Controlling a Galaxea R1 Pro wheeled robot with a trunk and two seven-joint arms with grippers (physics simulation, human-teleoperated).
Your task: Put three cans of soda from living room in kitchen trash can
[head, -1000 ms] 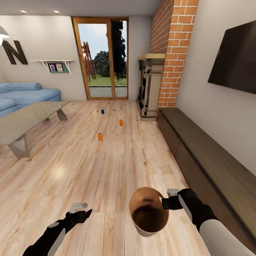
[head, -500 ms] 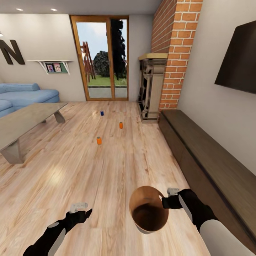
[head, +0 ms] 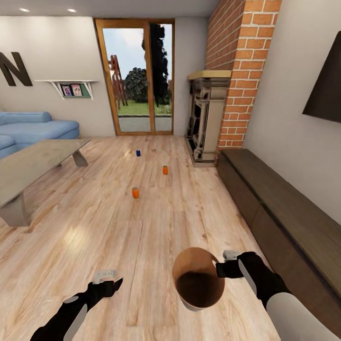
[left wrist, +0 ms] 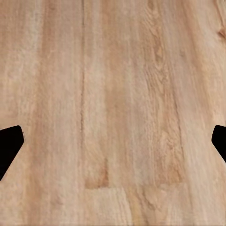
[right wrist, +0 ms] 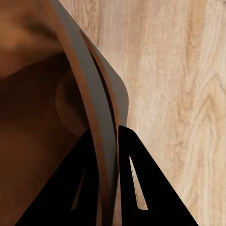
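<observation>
My right gripper (head: 219,270) is clamped on the rim of the tash can (head: 199,284), at about the rim's 3 o'clock; the right wrist view shows one finger (right wrist: 80,188) inside the wall and the other outside, pinching the tash can's thin wall (right wrist: 96,122) edge-on. I carry the bin mouth-up over the plank floor (head: 142,246), and its brown interior appears empty — no can is visible in it. I judge the bin light and fairly stiff, but held by one point on a thin rim it could swing or twist as the base rolls, so steady travel is advisable. My left gripper (head: 108,280) holds nothing; in the left wrist view its fingertips (left wrist: 9,143) stand far apart at the frame's edges with bare floor between. The three cans stand upright on the living-room floor ahead, well apart from each other: the near orange can (head: 135,192) at roughly 11 o'clock from me, the second orange can (head: 165,170) near 12 o'clock and farther, the dark blue can (head: 138,152) farthest, toward the glass doors (head: 137,76). Judgement: the cans are small, light, rigid and smooth-walled — likely slippery, best taken across the body at mid-height with the free left gripper. None is yet collected.
</observation>
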